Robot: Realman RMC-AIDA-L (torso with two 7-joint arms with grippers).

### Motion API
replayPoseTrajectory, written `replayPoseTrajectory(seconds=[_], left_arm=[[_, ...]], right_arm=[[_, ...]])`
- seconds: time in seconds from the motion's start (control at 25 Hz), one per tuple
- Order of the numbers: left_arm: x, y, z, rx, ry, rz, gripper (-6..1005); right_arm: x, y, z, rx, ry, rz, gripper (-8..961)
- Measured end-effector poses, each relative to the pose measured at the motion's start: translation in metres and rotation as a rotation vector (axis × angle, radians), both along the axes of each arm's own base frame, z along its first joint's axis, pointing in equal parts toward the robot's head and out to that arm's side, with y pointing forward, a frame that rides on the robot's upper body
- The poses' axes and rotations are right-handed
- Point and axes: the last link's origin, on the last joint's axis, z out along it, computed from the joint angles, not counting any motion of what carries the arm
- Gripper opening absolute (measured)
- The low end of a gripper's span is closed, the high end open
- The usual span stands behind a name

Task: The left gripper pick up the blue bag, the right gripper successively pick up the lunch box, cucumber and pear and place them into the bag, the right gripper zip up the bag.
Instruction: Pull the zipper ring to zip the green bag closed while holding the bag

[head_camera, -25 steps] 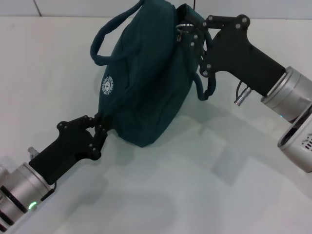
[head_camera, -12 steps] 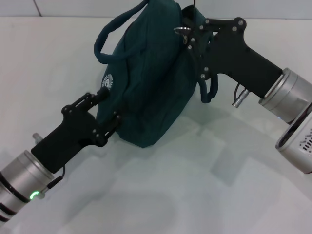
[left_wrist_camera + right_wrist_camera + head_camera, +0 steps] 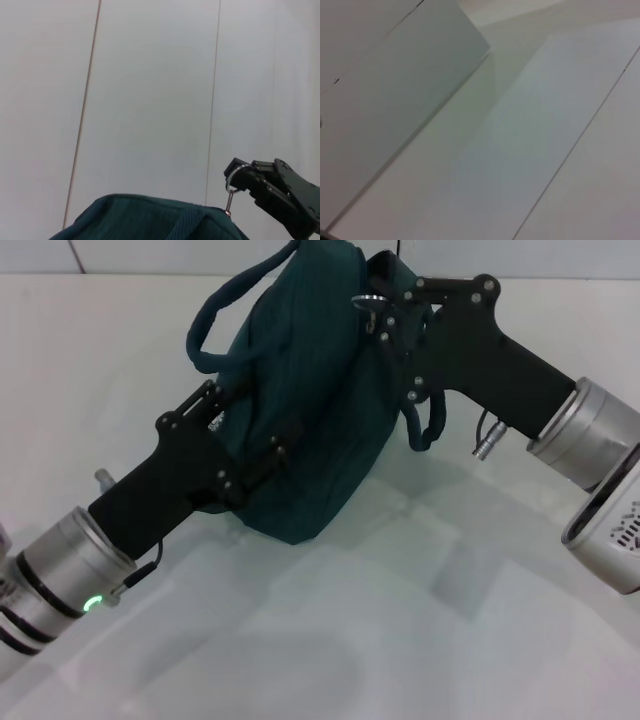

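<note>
Table under everything. Blue bag sits on it, toward the far edge, zipped, handles up. My left gripper lies against the bag's near-left face, fingers spread wide, gripping nothing. My right gripper is at the bag's top right end, pinched closed on the zip pull ring.

bags: 1, the blue bag, all I see of the task stuff
handles on it: 2, loop handle on my L side, 2nd handle hanging on my R side
zip pulls: 1, metal ring
my grippers: 2, left gripper & right gripper
logos: 1, mostly hidden behind my left gripper rn
</note>
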Motion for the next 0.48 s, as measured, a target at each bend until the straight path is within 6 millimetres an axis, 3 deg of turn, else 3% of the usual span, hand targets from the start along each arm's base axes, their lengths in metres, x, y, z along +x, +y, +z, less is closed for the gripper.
replayPoseTrajectory(seconds=[0.16,0.48], left_arm=[[0.0065,0.0065,-0.0008,-0.005,0.001,-0.022,729],[0.0106,0.0111,-0.0019,-0.008,0.008,-0.036,692]], right_arm=[[-0.0013,0.0001,-0.0008,-0.002,-0.005,0.009,35],[-0.0005,-0.0017,-0.0001,0.0,-0.002,0.019,36]])
